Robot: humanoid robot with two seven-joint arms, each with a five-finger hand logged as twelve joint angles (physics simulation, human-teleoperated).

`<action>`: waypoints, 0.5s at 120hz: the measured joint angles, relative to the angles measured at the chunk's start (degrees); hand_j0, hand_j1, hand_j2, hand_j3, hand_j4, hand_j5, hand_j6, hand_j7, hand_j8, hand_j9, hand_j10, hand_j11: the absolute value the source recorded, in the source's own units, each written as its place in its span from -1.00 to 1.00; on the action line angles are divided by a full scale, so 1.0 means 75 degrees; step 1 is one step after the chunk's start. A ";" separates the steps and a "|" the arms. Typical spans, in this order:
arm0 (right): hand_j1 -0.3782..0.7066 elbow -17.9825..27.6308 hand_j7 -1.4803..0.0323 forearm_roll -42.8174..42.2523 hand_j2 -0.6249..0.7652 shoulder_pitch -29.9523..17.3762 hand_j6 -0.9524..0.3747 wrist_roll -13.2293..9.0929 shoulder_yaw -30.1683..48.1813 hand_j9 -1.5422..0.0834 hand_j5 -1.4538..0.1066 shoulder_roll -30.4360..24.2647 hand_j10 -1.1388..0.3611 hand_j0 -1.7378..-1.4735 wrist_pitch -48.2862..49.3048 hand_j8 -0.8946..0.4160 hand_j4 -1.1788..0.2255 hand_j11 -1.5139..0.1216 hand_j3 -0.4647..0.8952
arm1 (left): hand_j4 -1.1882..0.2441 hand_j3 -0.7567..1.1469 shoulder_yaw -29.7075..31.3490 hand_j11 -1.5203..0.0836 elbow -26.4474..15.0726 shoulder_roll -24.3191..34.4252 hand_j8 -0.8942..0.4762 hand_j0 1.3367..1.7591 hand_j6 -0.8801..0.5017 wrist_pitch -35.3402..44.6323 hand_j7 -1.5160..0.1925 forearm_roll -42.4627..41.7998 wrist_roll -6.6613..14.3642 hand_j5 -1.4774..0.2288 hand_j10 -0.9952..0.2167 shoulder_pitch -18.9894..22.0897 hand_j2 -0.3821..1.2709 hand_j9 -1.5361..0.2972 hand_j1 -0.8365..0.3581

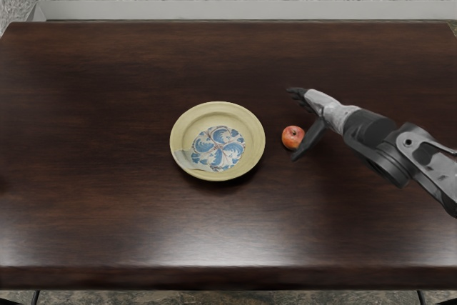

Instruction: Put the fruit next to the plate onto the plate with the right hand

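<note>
The fruit (293, 136), small, round and red, is found on the counter (107, 212), just beside the right rim of the plate (184, 128) and apart from it by a narrow strip of bare wood. It is not on the plate. No long axis is presented, so approach direction is not constrained by its shape.

The right hand (318, 108) is recorded immediately to the right of the fruit, its arm entering from the right edge. The fingers (296, 92) are spread and nothing is gripped. One dark digit is angled down past the fruit's right side; whether contact is made there cannot be determined.

The governing relation is noted as follows: plate, fruit and hand lie nearly in one line across the counter, with the fruit between the other two. The fruit lies to the left of the palm and slightly nearer the viewer.

It is judged that a grasp has not yet been closed and the transfer remains to be done. The left arm is not seen.
</note>
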 joint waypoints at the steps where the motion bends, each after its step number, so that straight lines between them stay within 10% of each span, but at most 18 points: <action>1: -0.79 -0.0003 0.84 -0.0016 -0.12 0.0003 0.33 0.0000 -0.0031 0.79 0.75 0.0003 0.42 -0.40 -0.0034 0.26 0.58 0.74 -0.32 | 0.66 -0.21 0.0000 0.90 0.0000 0.0000 0.31 0.52 0.27 -0.0001 0.77 0.0000 0.0000 0.73 0.64 0.0000 -0.54 0.68 0.98; 60: -0.12 0.0119 0.31 -0.0193 -0.21 0.0037 -0.13 0.0000 -0.0547 0.30 0.24 -0.0059 0.02 -0.40 -0.0388 -0.21 0.14 0.26 -0.32 | 0.66 -0.21 0.0000 0.90 -0.0001 0.0000 0.31 0.52 0.27 0.0000 0.77 0.0000 0.0000 0.73 0.64 0.0000 -0.54 0.68 0.98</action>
